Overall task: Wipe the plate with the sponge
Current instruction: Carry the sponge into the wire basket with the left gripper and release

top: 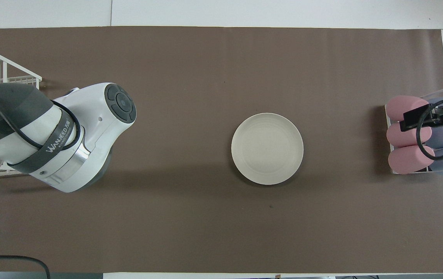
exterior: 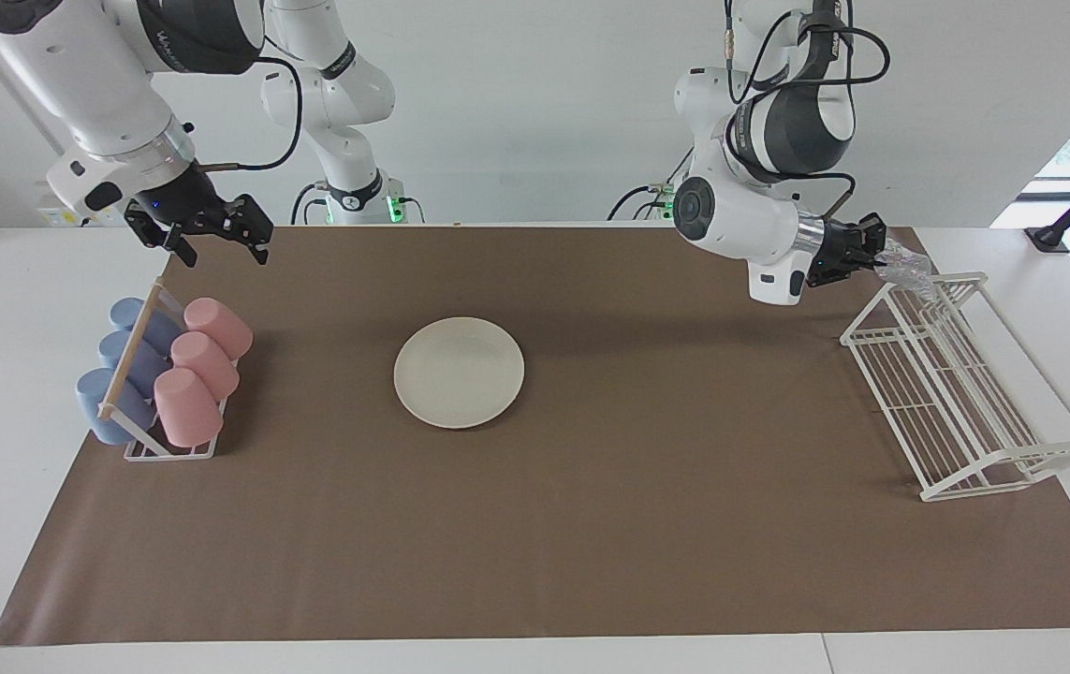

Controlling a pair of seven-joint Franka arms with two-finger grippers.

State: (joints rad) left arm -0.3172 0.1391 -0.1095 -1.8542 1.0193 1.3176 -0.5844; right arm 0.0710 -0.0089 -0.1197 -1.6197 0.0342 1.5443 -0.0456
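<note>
At the left arm's end of the table, over the corner of the wire rack (exterior: pixel 1012 468) nearest the robots: left gripper (exterior: pixel 879 251) clamped shut on the sponge (exterior: pixel 909 270), which sticks out sideways past the fingertips. Touching the top wire or just clear of it: cannot tell. Plate (exterior: pixel 459 373) flat on the brown mat (exterior: pixel 637 524) at mid-table, bare, well apart from the sponge. Right gripper (exterior: pixel 221 251) raised over the cup holder (exterior: pixel 169 452), jaws wide, empty, waiting. Judged step: sponge in hand but away from the work, so either to be carried to the plate or to be set down at the rack; not settled by the scene. For a wipe: lift clear of the wires first to avoid snagging the mesh, travel across to the plate, turn the wrist so the sponge points down, then lower until the sponge alone presses on the dish. Keep the fingertips off the surface. Sweep in overlapping passes from centre to rim with light pressure. Risk noted: plate unrestrained on a smooth mat, likely to slide under a hard push; consider steadying the rim with the free gripper.
</note>
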